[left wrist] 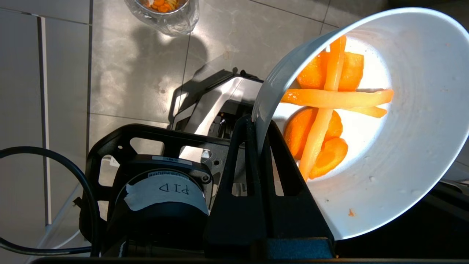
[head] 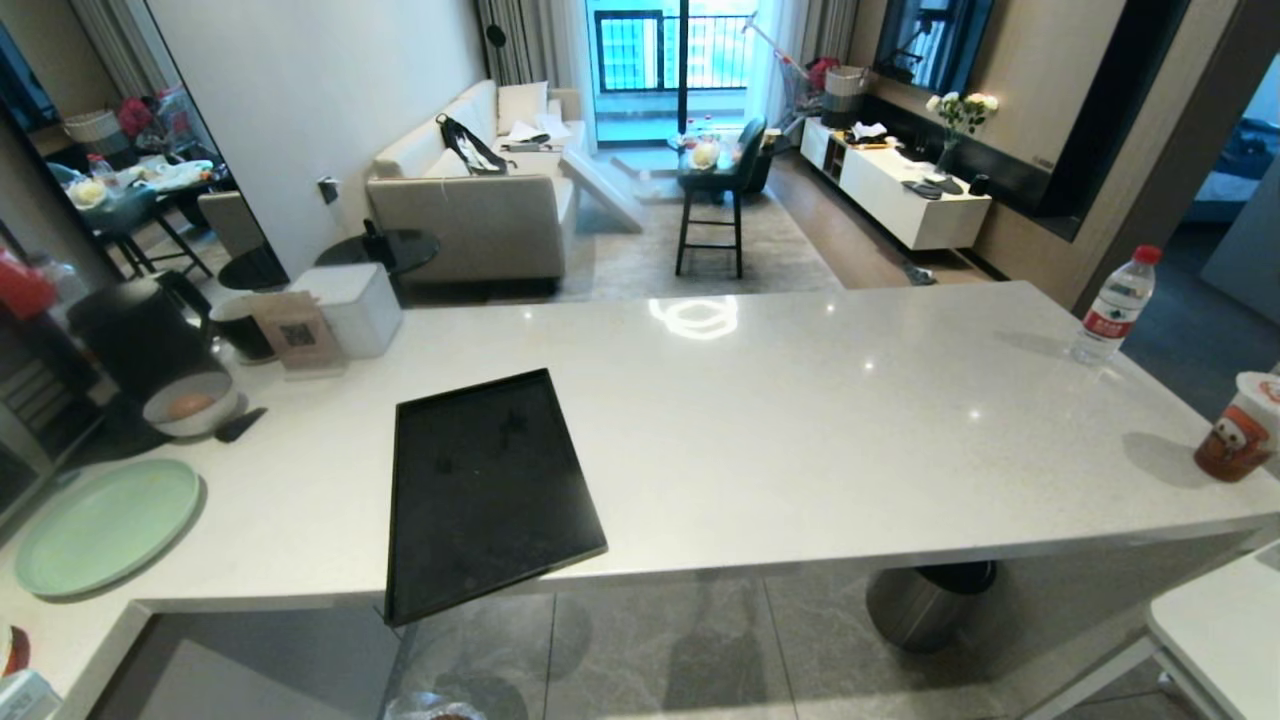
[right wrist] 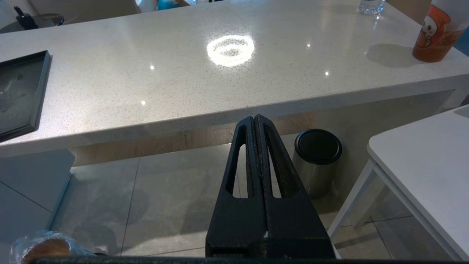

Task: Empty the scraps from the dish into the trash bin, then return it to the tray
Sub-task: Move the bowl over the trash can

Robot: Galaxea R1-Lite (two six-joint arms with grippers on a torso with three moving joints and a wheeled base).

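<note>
- We see the dish [left wrist: 395, 154] in the left wrist view, held roughly upright and raised above the grey tiled floor [left wrist: 139, 73].
- The left gripper [left wrist: 256, 124] is clamped on the dish's rim, one finger inside the wall and one outside, its jaws nearly together with only the thin rim between them.
- The scraps [left wrist: 326, 121] lie inside the dish: pale-yellow sticks crossing over orange chunks, resting against the bottom and lower wall.
- The trash bin [left wrist: 165, 14] stands on the floor well apart from the dish, at the edge of that view; a crinkly clear bag covers its rim and orange pieces show inside it.
- In the head view only a sliver of the bin's bag shows at the bottom edge, below the counter.
- The tray [head: 490, 490] lies bare on the white counter [head: 800, 420], one corner jutting out past the counter's near edge.
- The right gripper [right wrist: 255, 123] hangs in front of the counter's edge with its fingers pressed together, holding nothing.
- Beyond it a steel cylinder with a black top [right wrist: 317, 161] stands on the floor under the counter.
- On the counter we also see a mint-green plate [head: 105, 525] at the left, a water bottle [head: 1115, 305] and an orange printed cup [head: 1240, 430] at the right.
</note>
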